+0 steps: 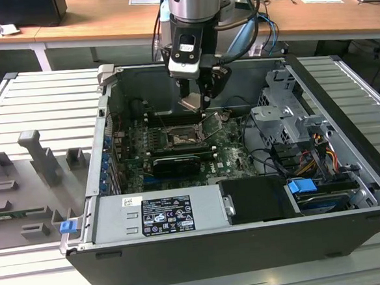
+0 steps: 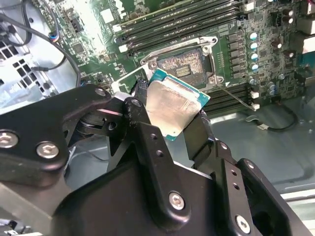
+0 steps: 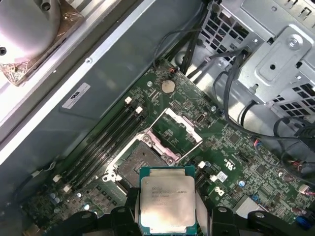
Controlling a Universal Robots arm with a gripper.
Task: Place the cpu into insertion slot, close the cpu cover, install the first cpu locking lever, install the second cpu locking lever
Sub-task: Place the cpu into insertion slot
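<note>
My gripper [image 1: 193,98] hangs inside the open computer case, shut on the cpu [image 1: 189,104], a flat square chip with a pale metal top. In both wrist views the cpu [image 2: 172,105] [image 3: 167,199] sits between the black fingers [image 2: 197,133] [image 3: 129,209], held by two opposite edges. It hovers above the motherboard, apart from the insertion slot [image 3: 139,162] [image 2: 184,64] [image 1: 180,138], whose dark centre is bare. The cpu cover [image 3: 179,130] is a silver frame swung open beside the slot. A thin wire lever [image 2: 236,98] stands loose next to the socket.
Long black memory slots [image 3: 106,142] flank the socket. A black graphics card [image 1: 172,164] lies in front of it. A metal drive cage [image 1: 286,116] with cables stands at the exterior view's right, and the power supply [image 1: 155,210] is near the front. Grey fixtures [image 1: 41,156] sit outside the case.
</note>
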